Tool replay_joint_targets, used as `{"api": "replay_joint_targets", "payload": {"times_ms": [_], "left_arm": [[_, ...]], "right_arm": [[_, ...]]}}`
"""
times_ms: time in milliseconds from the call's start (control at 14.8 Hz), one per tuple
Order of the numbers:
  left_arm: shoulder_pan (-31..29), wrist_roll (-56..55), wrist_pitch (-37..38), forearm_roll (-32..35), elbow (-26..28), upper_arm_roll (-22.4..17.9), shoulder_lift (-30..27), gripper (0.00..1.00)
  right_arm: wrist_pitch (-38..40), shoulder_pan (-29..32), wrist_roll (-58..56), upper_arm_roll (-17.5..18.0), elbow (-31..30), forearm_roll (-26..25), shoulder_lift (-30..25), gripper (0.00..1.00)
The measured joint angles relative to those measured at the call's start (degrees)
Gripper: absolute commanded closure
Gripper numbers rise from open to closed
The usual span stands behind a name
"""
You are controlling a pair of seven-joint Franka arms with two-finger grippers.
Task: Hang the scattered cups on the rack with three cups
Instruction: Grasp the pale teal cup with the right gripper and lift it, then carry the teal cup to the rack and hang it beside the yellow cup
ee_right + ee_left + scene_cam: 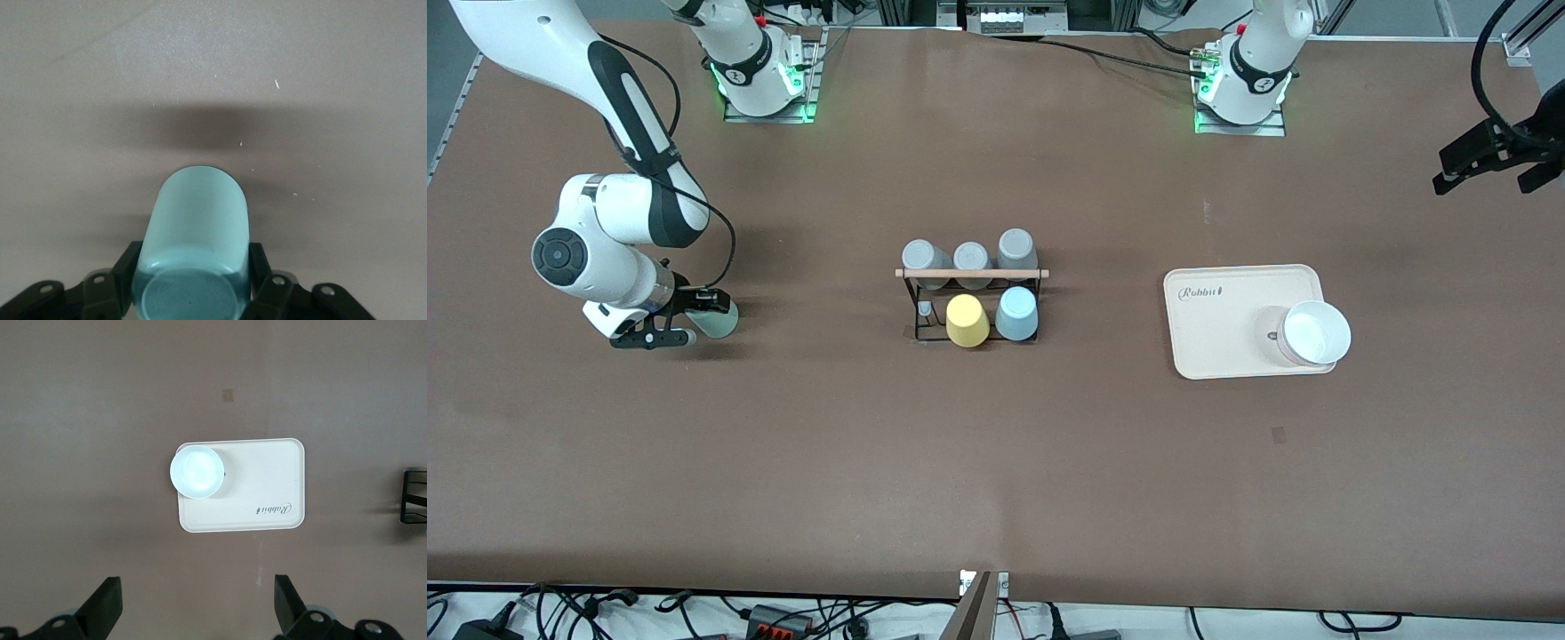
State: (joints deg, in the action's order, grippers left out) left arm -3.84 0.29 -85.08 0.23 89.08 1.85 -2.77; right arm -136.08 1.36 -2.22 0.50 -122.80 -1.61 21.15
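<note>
My right gripper [685,318] is shut on the pale mint green cup [720,320] at the right arm's end of the table and holds it on its side, low over the brown table. In the right wrist view the cup [197,220] sits between the fingers [127,263]. The black wire rack [971,302] with its wooden bar stands mid-table. The light blue cup [1016,314] hangs on it beside a yellow cup [967,320]. My left gripper [1489,160] waits open and empty high over the left arm's end of the table, and also shows in the left wrist view [197,603].
Three grey cups [969,258] hang on the rack's row farther from the front camera. A beige tray [1218,311] with a white cup [1314,332] lies toward the left arm's end, also in the left wrist view [260,487].
</note>
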Motion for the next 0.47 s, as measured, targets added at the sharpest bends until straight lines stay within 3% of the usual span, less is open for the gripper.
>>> {"api": "replay_joint_targets", "payload": {"times_ms": [203,473], "left_arm": [[0.0,0.0,0.0,0.0,-0.4,0.0,0.6,0.00],[0.0,0.0,0.0,0.0,-0.6,0.1,0.6,0.00]], "right_arm": [[1.6,-0.1,0.0,0.3,2.1,0.0,-0.6,0.75],[19.3,-2.6,0.0,1.9,14.7,0.2,-2.9,0.76]]}}
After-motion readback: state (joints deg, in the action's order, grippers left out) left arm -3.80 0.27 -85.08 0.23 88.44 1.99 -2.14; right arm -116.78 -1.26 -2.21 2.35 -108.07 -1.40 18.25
